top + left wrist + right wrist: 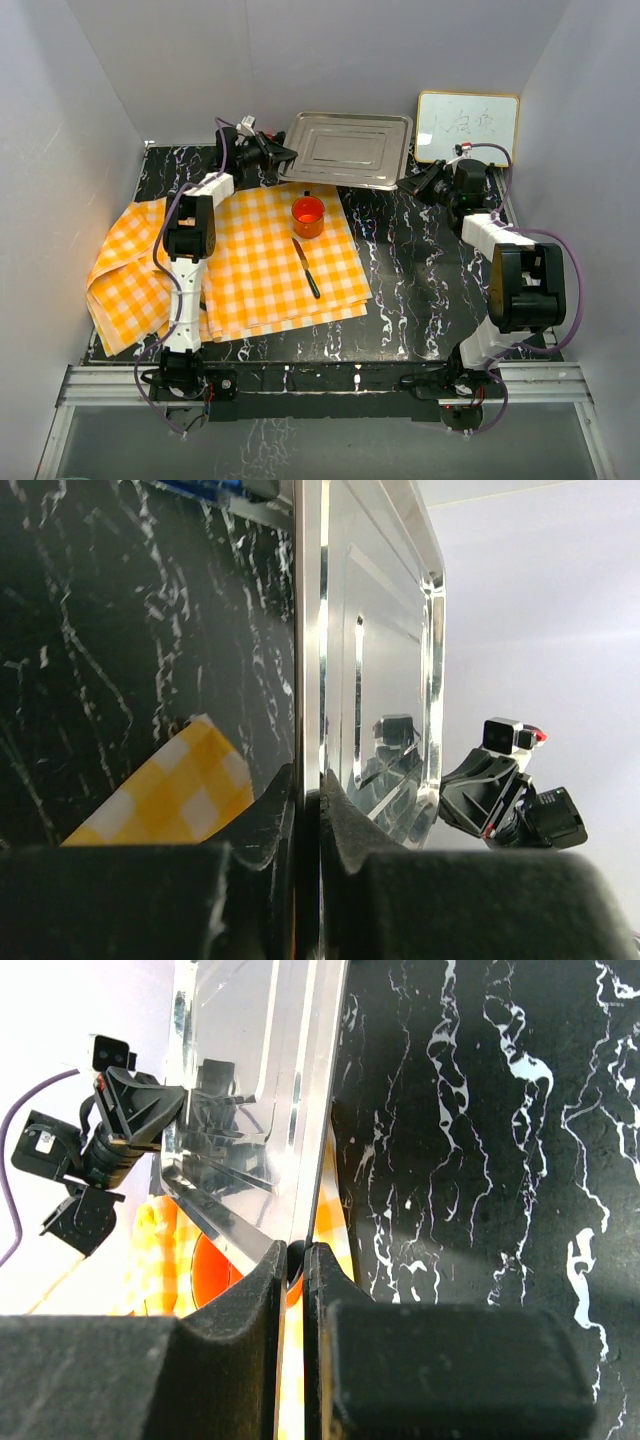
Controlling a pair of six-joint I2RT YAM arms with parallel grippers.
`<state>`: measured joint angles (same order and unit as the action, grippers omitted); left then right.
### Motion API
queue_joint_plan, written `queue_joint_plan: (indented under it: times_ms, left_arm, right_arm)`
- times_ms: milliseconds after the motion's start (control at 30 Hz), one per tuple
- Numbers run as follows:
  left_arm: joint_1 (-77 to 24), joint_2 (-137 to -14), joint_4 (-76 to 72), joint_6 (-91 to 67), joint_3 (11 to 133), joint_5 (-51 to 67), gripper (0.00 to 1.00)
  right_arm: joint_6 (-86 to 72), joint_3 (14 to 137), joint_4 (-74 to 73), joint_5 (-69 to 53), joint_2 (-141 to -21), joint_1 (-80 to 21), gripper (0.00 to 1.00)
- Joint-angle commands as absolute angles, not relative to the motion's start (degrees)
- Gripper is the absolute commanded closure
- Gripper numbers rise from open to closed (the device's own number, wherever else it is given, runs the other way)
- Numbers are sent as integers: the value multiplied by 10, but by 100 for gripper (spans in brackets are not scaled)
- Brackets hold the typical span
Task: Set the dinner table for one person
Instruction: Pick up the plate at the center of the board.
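Note:
Over the dinner table [420, 270], a black tabletop with white veins, a rectangular steel tray [350, 148] is held up at the back. My left gripper [288, 157] is shut on the tray's left rim; in the left wrist view the jaws [308, 790] pinch the thin edge of the tray [380, 660]. At the tray's near right corner my right gripper [408, 184] is also shut on the rim, as the right wrist view [296, 1255] shows, with the tray [250, 1080] running up from it. An orange cup [308, 215] and a black knife [306, 267] rest on the orange-and-white checked cloth [260, 270].
A small whiteboard [467, 127] leans against the back wall to the right of the tray. The cloth spreads over the table's left half and hangs bunched past the left edge [120, 280]. White walls close in the table on three sides.

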<state>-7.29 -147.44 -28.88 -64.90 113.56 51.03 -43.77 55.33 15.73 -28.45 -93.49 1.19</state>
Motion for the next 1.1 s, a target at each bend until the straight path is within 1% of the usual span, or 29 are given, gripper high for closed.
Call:
queue_joint_plan:
  times_ms: [0,100,233,400,600,733,867,967,1067]
  left_arm:
    - [-93,-1399,-289,-623,1177,516,100]
    - [-105,-1355,-233,-572,1168,504,100]
    - [-117,-1268,-157,-502,1122,465,100]
    - [-124,-1160,-145,-483,1004,435,100]
    - [-147,-1027,-87,-423,848,349,100]
    - [-162,-952,-47,-391,769,291,100]
    - [-172,-887,31,-347,728,218,100]
    - [-171,-833,94,-322,705,140,100]
    - [-169,-789,127,-320,677,78,100]
  right_arm:
    - [-435,580,249,-320,-907,2,100]
    - [-440,587,252,-325,-895,2,100]
    - [-439,595,249,-329,-870,2,100]
    - [-437,597,236,-335,-840,-17,100]
    - [-445,579,238,-332,-801,-40,100]
    - [-443,576,229,-329,-789,-75,100]
    - [-429,585,203,-318,-793,-130,100]
    - [-415,594,187,-297,-809,-184,100]
    - [-413,602,189,-284,-834,-237,100]
